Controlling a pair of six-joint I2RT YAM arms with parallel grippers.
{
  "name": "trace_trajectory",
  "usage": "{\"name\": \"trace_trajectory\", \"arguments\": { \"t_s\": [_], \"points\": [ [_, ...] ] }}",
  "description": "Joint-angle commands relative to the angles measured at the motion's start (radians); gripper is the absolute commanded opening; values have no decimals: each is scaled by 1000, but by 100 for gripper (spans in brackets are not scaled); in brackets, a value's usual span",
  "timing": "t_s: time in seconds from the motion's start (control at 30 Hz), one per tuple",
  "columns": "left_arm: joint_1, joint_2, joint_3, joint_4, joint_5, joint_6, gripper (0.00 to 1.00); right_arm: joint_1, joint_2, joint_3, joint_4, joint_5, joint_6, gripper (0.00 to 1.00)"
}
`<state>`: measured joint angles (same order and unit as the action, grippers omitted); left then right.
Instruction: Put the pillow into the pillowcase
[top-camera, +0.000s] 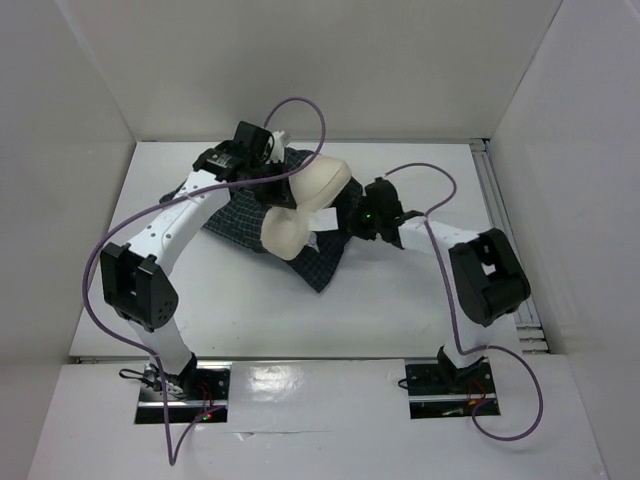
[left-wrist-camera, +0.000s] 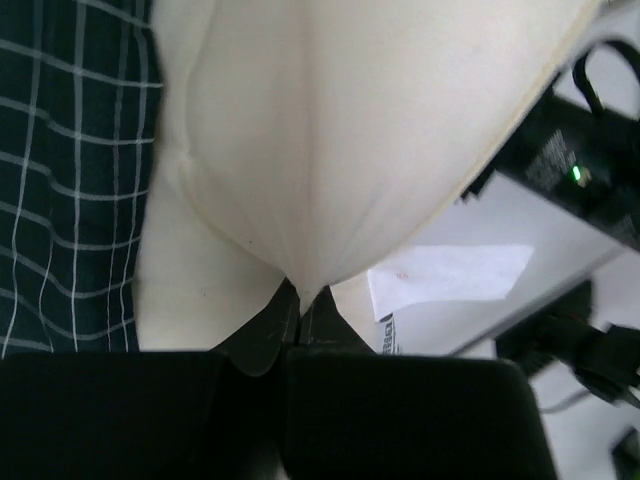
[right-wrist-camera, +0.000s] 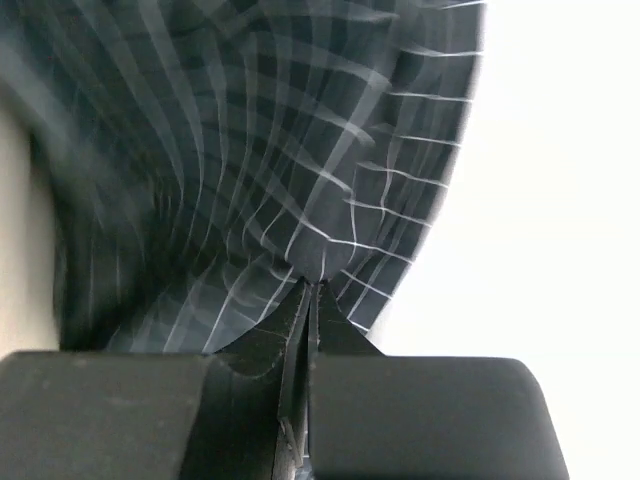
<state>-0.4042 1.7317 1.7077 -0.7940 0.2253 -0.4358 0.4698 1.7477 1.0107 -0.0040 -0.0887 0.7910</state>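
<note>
Cream cloth is pinched tight in the left gripper (left-wrist-camera: 297, 303), its jaws closed on a fold of the pillow (left-wrist-camera: 330, 130), which bulges up the centre of the left wrist view with the white tag (left-wrist-camera: 450, 272) at lower right. The right gripper (right-wrist-camera: 310, 292) is likewise clamped on a gathered pucker of the pillowcase (right-wrist-camera: 270, 150); the pale blur at that frame's left edge may be the pillow. From above, the pillow lies bent atop the pillowcase in the upper middle of the table (top-camera: 400, 300), between both arms.
</note>
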Motion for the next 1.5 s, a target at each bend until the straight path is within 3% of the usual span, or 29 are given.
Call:
{"name": "trace_trajectory", "arguments": {
  "t_s": [0.0,0.2,0.27,0.3,0.33,0.47,0.6,0.63,0.77,0.9,1.03,1.1,1.23,1.47],
  "points": [
    [-48,-72,61,153,242,-148,0,-75,-134,-1,-97,133,-100,0],
    [-29,-92,12,295,316,-244,0,-128,-267,-56,-255,227,-112,1],
    [-28,-92,-2,341,368,-257,0,-140,-296,-93,-255,218,-102,27],
    [-28,-83,-14,357,379,-271,0,-140,-332,-93,-246,218,-102,51],
    [-28,-83,-23,375,388,-271,0,-140,-349,-93,-246,218,-89,56],
    [-19,-107,-45,418,379,-287,0,-103,-444,-60,-225,231,-35,50],
    [-8,-107,-23,418,401,-287,0,-103,-525,-93,-43,145,-3,24],
    [-8,-107,-23,418,401,-287,0,-103,-525,-93,7,114,7,23],
    [2,-107,-13,438,411,-310,0,-94,-316,-44,126,-47,31,23],
    [24,-129,-2,456,434,-331,0,-85,-138,-20,338,-190,40,32],
    [50,-152,-2,512,470,-389,0,-85,-15,46,433,-258,82,36],
    [73,-175,-11,521,483,-389,0,-85,24,55,478,-276,91,46],
    [73,-175,1,521,502,-389,0,-65,91,112,492,-295,70,56],
    [82,-175,-17,521,502,-399,0,-36,82,108,535,-304,60,57]
  ]
}}
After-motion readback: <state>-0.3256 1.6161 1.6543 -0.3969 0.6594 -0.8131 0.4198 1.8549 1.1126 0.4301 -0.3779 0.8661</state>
